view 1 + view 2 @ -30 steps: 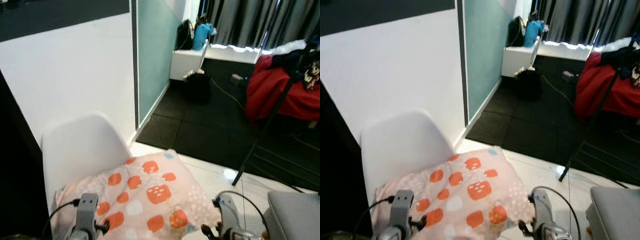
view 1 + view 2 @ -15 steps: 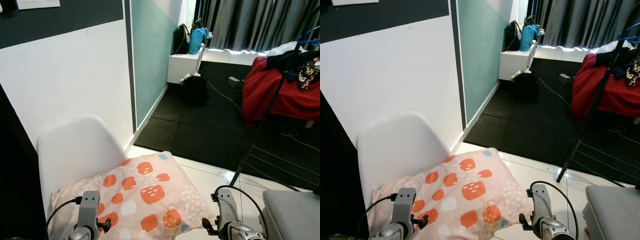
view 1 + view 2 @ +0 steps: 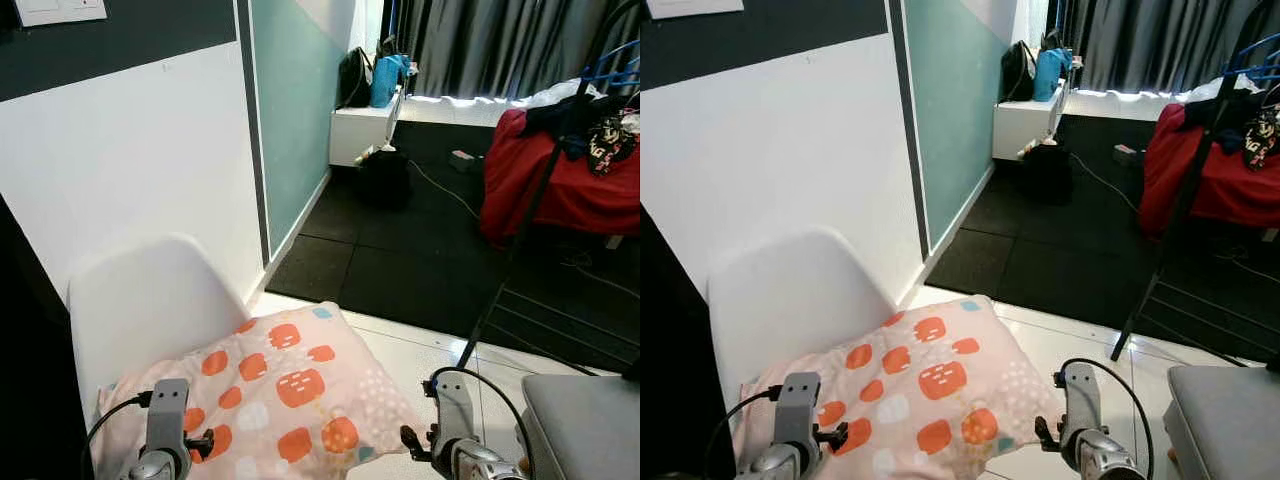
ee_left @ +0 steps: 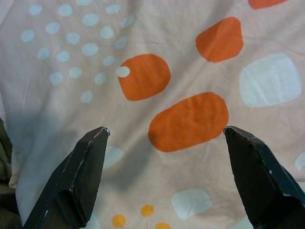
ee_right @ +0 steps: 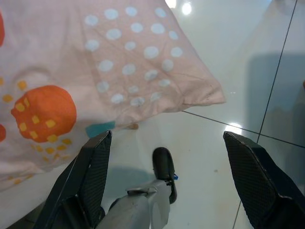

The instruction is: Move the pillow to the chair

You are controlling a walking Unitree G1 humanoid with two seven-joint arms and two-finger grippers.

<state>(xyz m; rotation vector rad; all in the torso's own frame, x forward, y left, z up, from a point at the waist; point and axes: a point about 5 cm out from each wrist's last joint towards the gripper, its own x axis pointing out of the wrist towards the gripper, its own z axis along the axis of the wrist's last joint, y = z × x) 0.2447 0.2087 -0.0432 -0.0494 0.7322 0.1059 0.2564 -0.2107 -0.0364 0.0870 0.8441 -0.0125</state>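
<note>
Red bedding (image 3: 560, 185) beyond pillow (image 3: 290, 390).

Chair (image 3: 140, 300) seat hidden under pillow (image 3: 290, 385), pillow's near edge and both arms cut off below

Glossy white floor (image 3: 420, 350), dark curtains (image 3: 500, 45)

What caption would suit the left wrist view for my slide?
Open left pincer above the pale pink fabric pillow with orange, white and blue patches, not touching it.
</note>
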